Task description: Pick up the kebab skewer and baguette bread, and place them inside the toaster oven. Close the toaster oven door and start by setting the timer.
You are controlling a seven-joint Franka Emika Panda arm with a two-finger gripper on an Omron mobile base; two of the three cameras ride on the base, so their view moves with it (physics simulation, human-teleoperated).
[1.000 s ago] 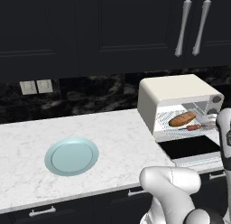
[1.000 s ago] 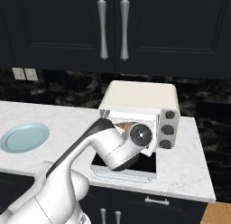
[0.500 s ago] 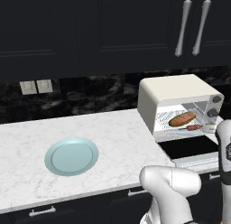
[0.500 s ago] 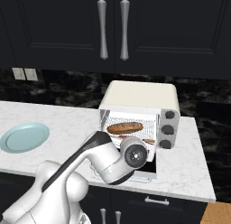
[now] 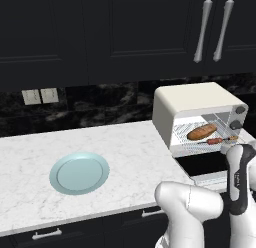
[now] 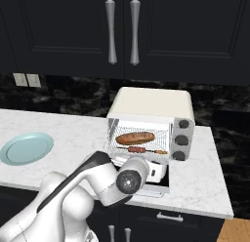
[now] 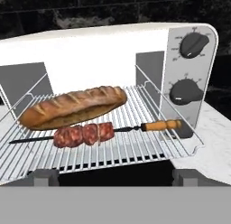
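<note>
The cream-white toaster oven [image 5: 197, 104] [image 6: 151, 107] stands on the counter with its door [image 5: 200, 164] folded down flat in front. On the wire rack [image 7: 149, 142] lies the golden-brown baguette bread [image 7: 74, 106] [image 5: 202, 131] [image 6: 135, 137]. The kebab skewer [image 7: 90, 133] [image 5: 220, 140] [image 6: 141, 150] lies just in front of it, parallel to the loaf. Three dark knobs [image 7: 194, 44] sit on the oven's right panel. My gripper [image 7: 115, 177] faces the oven mouth from low in front of the rack. It is open, and its fingertips [image 7: 43, 177] hold nothing.
A pale teal plate [image 5: 79, 172] [image 6: 25, 148] rests on the white marble counter [image 5: 125, 147] left of the oven. Dark upper cabinets with bar handles [image 6: 111, 31] hang above. The counter ends a short way right of the oven [image 6: 215, 187].
The hand has drawn back and down from the oven opening, so the bread and skewer on the rack now show in the right base view. The jaws stayed open.
</note>
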